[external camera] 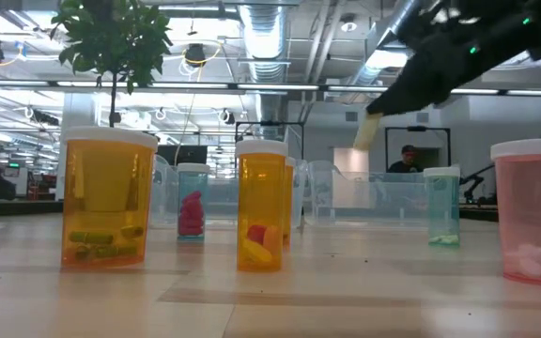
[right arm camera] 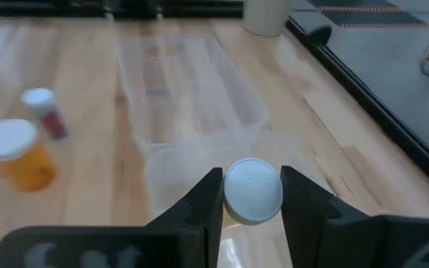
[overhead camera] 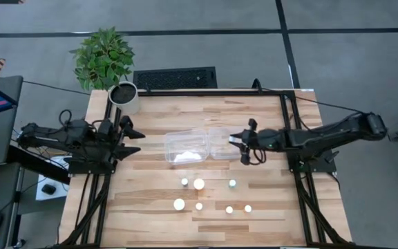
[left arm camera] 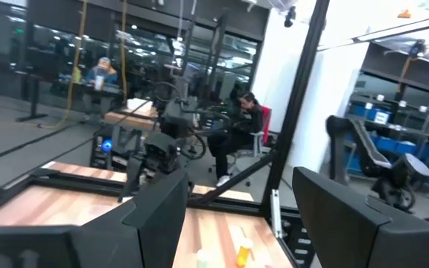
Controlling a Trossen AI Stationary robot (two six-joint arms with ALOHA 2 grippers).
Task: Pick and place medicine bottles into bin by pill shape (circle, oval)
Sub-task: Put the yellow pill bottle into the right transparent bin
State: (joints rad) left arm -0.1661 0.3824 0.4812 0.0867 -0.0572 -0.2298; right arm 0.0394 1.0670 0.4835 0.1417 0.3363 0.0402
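I have the right claw [right arm camera: 252, 195] clamped on a white-capped bottle [right arm camera: 252, 190], its fingers pinching the cap from both sides. In the high view this claw [overhead camera: 244, 149] sits at centre frame, right at the edge of the right-hand clear bin [overhead camera: 222, 142], with the second clear bin [overhead camera: 186, 146] touching that one on its left. The wrist view looks down past the cap onto a bin floor, so I judge the bottle is over a bin, held above it.

My main worry is the release. The grip is on the cap only, and I cannot see the body below it; if the bottle hangs crooked it may strike the bin wall, bounce and land on the surface or in the neighbouring bin. The two bins touch, so a small sideways error puts it in the wrong class. I also cannot read the pill shape from here, so I cannot confirm the bin is the right one.

Seven bottles wait in the lower middle of the high view, among them a wide one [overhead camera: 199, 184] and another wide one [overhead camera: 179, 204]; they stand close enough that a later reach could knock a neighbour.

The left claw [overhead camera: 131, 133] waits at the left of the high view, by the plant pot [overhead camera: 124, 96], fingers spread and empty.
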